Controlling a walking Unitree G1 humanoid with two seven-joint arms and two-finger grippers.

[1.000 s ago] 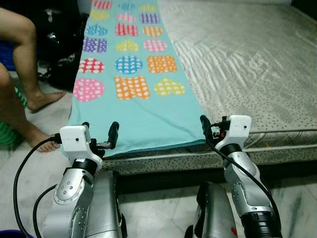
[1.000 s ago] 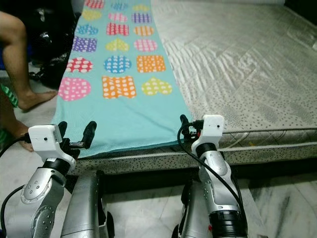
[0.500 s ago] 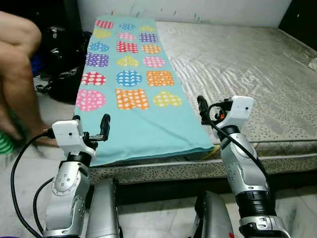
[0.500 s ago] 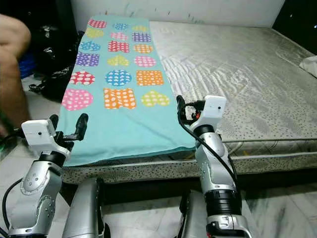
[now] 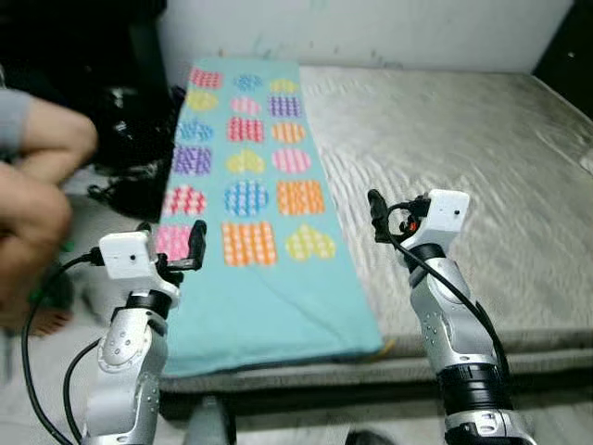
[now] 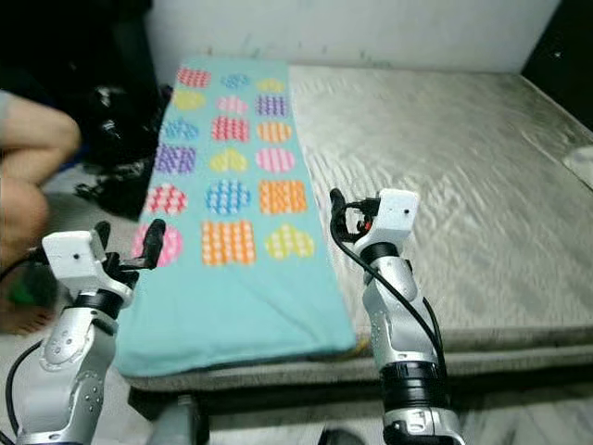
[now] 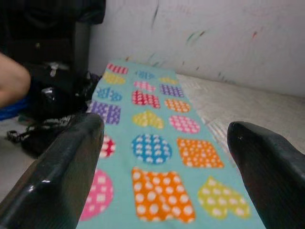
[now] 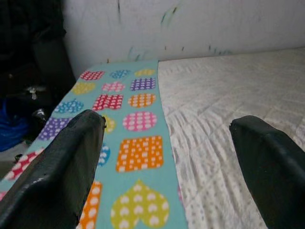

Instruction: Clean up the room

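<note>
Left end effector [image 5: 170, 243] hangs with its fingers spread wide and empty over the near left corner of the bed [image 5: 482, 167]; your right end effector [image 5: 389, 213] is just as open and empty, above the long edge of the turquoise blanket [image 5: 269, 287]; compared with a second ago both arms have lifted clear of the blanket's near hem, and the camera has tipped up so more of the mattress shows; the blanket lies flat along the bed's left side, reaching the near edge; a person's blurred knee [image 5: 46, 153] is beside the bed; you've likely finished spreading, so pick your next target.
</note>
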